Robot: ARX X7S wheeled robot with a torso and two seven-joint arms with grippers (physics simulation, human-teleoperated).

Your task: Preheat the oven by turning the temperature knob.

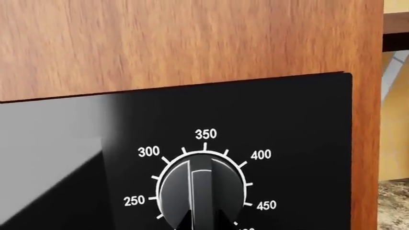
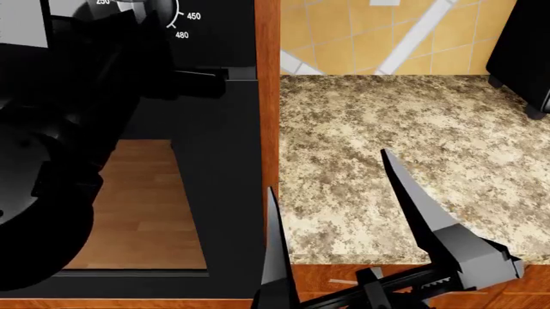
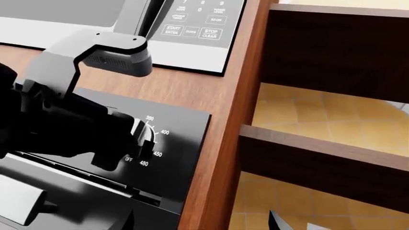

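- Your left pincer [image 3: 137,143] was up at the temperature knob [image 1: 201,191], which sat at the right end of the oven's black control panel [image 1: 300,124], below the wooden cabinet front [image 1: 179,43].
- In the left wrist view the knob's tapered pointer stood close to upright, aimed at about the 350 mark, with two dark fingertips [image 1: 214,221] showing at its lower edge.
- In the right wrist view the left arm covered the knob, so whether the left pincer was clamped on it or only touching could not be told.
- Your right pincer [image 2: 344,206] hung with its fingers spread wide apart and nothing between them, over the speckled stone worktop [image 2: 413,116] just beside the oven [image 2: 215,129], taking no part.
- A microwave keypad [image 3: 198,24] sat above the oven panel.
- Judged from the pointer sitting well away from OFF, the turn looked largely made; what seemed left was to settle the setting and let go.
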